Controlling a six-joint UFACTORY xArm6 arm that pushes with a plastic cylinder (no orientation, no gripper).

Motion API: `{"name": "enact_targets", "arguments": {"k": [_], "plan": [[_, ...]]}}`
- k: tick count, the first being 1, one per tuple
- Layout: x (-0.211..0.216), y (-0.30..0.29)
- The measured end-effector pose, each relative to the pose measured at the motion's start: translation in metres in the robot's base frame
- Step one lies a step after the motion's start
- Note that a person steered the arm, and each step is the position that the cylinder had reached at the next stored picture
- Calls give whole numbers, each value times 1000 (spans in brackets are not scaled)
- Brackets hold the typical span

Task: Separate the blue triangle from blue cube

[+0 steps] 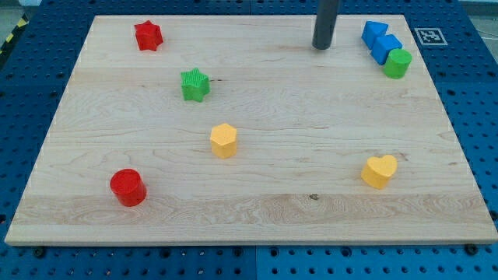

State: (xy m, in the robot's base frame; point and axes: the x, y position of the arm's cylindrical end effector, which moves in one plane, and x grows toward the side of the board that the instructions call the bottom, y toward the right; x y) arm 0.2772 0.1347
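The blue triangle (373, 33) and the blue cube (387, 48) sit touching each other at the view's top right of the wooden board (249, 210). A green cylinder (398, 63) touches the cube on its lower right. My tip (322, 47) is the end of a dark rod that comes down from the view's top. It stands to the left of the blue triangle, with a clear gap between them.
A red star (148, 36) is at the top left and a green star (195, 85) below and right of it. A yellow hexagon (223, 141) is near the middle, a red cylinder (128, 187) at the bottom left, a yellow heart (379, 171) at the lower right.
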Motion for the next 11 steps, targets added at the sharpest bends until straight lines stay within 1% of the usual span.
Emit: {"name": "enact_targets", "arguments": {"k": [1,4,7,11], "plan": [[0,29],[2,66],[-6,66],[-12,101]]}}
